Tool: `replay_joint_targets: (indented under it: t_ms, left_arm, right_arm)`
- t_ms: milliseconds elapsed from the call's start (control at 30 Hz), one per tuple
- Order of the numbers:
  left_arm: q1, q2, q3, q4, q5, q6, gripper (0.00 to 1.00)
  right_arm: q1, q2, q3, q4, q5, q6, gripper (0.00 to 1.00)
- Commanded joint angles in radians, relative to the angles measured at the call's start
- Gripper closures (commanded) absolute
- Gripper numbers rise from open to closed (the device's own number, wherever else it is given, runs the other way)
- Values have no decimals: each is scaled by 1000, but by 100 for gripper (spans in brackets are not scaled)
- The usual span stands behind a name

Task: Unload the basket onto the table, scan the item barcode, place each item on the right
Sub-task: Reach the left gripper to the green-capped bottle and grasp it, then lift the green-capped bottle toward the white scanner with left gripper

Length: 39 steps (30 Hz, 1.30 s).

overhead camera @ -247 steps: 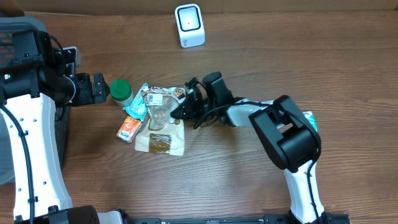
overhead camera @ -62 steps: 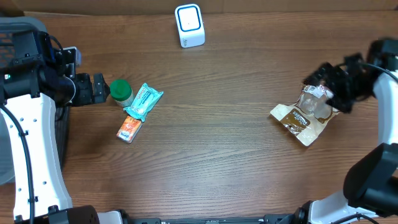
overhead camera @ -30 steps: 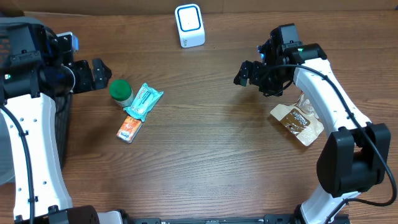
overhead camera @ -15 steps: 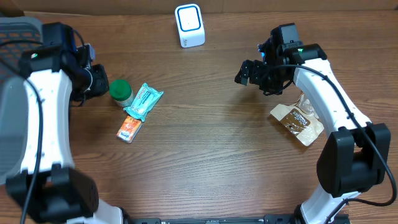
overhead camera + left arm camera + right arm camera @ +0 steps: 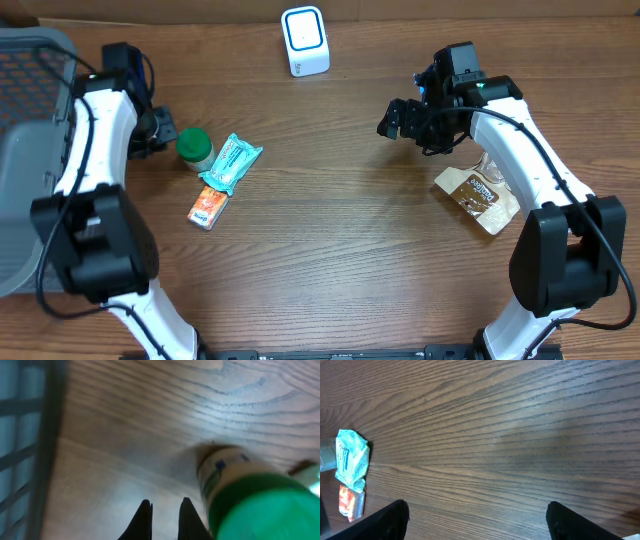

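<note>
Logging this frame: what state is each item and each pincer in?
Green-lidded clear plastic jar: upright, lid on.
Left pincer: shut, empty, beside the jar.
Right pincer: open, holding nothing.
Teal foil packet: lying flat.
Orange rectangular packet: lying flat.
Brown paper pouch: lying flat.
White boxy barcode scanner: standing upright.

Left claw (image 5: pixel 164 512) tightly closed and empty; right claw (image 5: pixel 479 517) wide apart.
</note>
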Motion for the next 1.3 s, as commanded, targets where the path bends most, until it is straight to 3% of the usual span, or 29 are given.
replay_joint_targets:
  t_ms: [0, 267, 467, 767, 1067, 1267]
  left_arm:
    - [-5, 64, 1, 27, 85, 94, 96]
    - [-33, 87, 1, 90, 248, 211, 96]
    - [-66, 87, 1, 88, 285, 251, 96]
    - [-205, 87, 1, 103, 285, 244, 96]
    - [-364, 93, 1, 145, 285, 122, 96]
    - [-467, 97, 1, 182, 285, 107, 96]
  right_arm:
    - [0, 3, -13, 10, 5, -3, 11]
    - [0, 3, -13, 14, 2, -2, 11]
    - [0, 3, -13, 14, 2, -3, 11]
    - [0, 3, -13, 13, 1, -3, 11]
    - [1, 3, -13, 12, 1, -3, 11]
    - [0, 3, -13, 9, 1, -3, 11]
